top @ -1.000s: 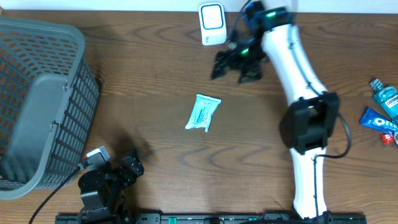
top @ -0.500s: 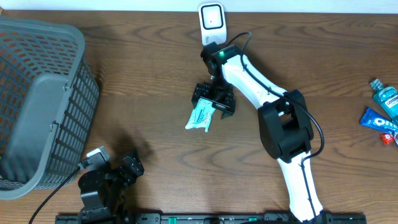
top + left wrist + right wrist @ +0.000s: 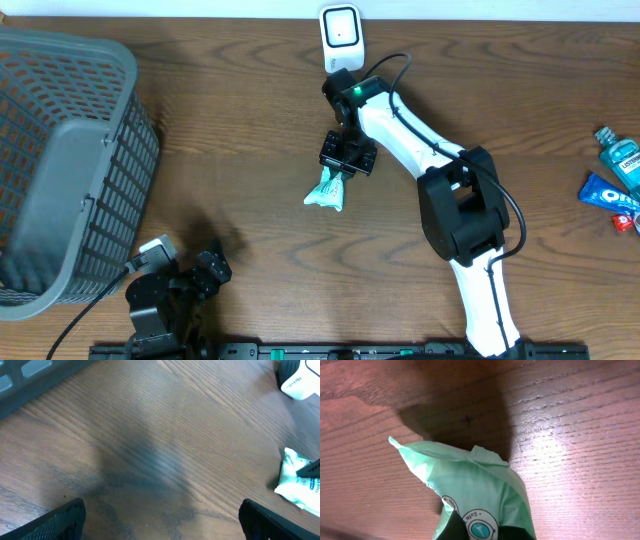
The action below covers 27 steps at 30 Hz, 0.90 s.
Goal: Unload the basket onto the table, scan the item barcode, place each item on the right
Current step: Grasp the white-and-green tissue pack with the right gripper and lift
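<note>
Near the middle of the tabletop (image 3: 230,120), the green packet (image 3: 326,190) is now pinched at its upper end by the right hand (image 3: 342,170), which stood spread a moment ago, so pickup looks begun. Open wood leads to the scanner (image 3: 341,32); the basket (image 3: 60,150) lies well apart. The left hand (image 3: 200,275) rests spread.

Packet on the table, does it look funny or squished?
Yes. The green packet is bunched up at one end, where the right gripper pinches it. Nothing looks spilled or torn.
</note>
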Tool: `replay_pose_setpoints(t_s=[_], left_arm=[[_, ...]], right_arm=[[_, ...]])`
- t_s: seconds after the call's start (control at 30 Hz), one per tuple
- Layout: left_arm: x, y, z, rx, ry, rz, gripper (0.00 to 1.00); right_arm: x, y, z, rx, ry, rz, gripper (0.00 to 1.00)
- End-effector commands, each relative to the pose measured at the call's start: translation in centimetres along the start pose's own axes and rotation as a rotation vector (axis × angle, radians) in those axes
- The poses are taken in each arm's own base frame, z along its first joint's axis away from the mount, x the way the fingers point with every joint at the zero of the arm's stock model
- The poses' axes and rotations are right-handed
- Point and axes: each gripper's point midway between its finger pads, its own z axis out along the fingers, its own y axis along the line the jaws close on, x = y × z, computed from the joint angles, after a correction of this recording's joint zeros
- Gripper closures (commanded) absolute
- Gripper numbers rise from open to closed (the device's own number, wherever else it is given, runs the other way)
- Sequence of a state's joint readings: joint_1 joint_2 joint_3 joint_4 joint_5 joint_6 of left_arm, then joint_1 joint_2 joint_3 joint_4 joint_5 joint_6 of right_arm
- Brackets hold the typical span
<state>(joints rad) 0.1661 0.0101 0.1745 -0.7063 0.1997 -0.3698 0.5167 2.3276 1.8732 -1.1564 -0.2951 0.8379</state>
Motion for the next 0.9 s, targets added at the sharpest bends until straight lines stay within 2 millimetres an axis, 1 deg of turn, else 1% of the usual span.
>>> replay_pose_setpoints(t_s=[0.0,0.13,0.2,0.27,0.3,0.37,0.43,0.47,0.5,0.57,0.63,0.7,0.73,0.8,0.87], left_arm=[[0.6,0.2,0.1,-0.007,0.019,-0.002,0.02],[0.6,0.2,0.1,-0.007,0.019,-0.001,0.02],[0.6,0.2,0.1,-0.007,0.019,-0.001,0.02],[0.6,0.2,0.1,-0.007,0.019,-0.001,0.02],[0.6,0.2,0.1,-0.007,0.019,-0.001,0.02],[0.6,0.2,0.1,-0.007,0.019,-0.001,0.02],[0.6,0.2,0.1,-0.007,0.019,-0.001,0.02],[0.6,0.2,0.1,-0.007,0.019,-0.001,0.02],[0.6,0.2,0.1,-0.007,0.019,-0.001,0.02],[0.6,0.2,0.1,-0.007,0.019,-0.001,0.02],[0.6,0.2,0.1,-0.007,0.019,-0.001,0.02],[0.6,0.2,0.1,-0.007,0.019,-0.001,0.02],[0.6,0.2,0.1,-0.007,0.019,-0.001,0.02],[0.6,0.2,0.1,-0.007,0.019,-0.001,0.02],[0.6,0.2,0.1,-0.007,0.019,-0.001,0.02]], right_arm=[[0.2,-1.8,2.2,0.091,0.007,-0.052,0.99],[1.2,-0.4,1.8,0.005,0.071,-0.198,0.99],[2.3,1.1,1.1,-0.102,0.134,-0.302,0.99],[3.8,2.9,0.0,-0.251,0.204,-0.41,0.99],[5.6,4.9,-2.0,-0.453,0.287,-0.513,0.99],[7.3,6.9,-4.8,-0.687,0.362,-0.598,0.99],[8.5,8.3,-8.2,-0.934,0.418,-0.658,0.99],[8.5,8.5,-9.8,-1.032,0.433,-0.66,0.99],[8.0,8.3,-9.7,-1.026,0.416,-0.663,0.99],[6.6,7.1,-8.6,-0.938,0.362,-0.665,0.99],[4.8,5.3,-7.3,-0.809,0.296,-0.661,0.99],[3.4,3.5,-6.9,-0.698,0.248,-0.645,0.99],[2.9,2.6,-7.1,-0.655,0.23,-0.636,0.99],[2.4,1.0,-8.8,-0.612,0.183,-0.65,0.99],[2.4,-0.2,-11.3,-0.588,0.127,-0.675,0.99]])
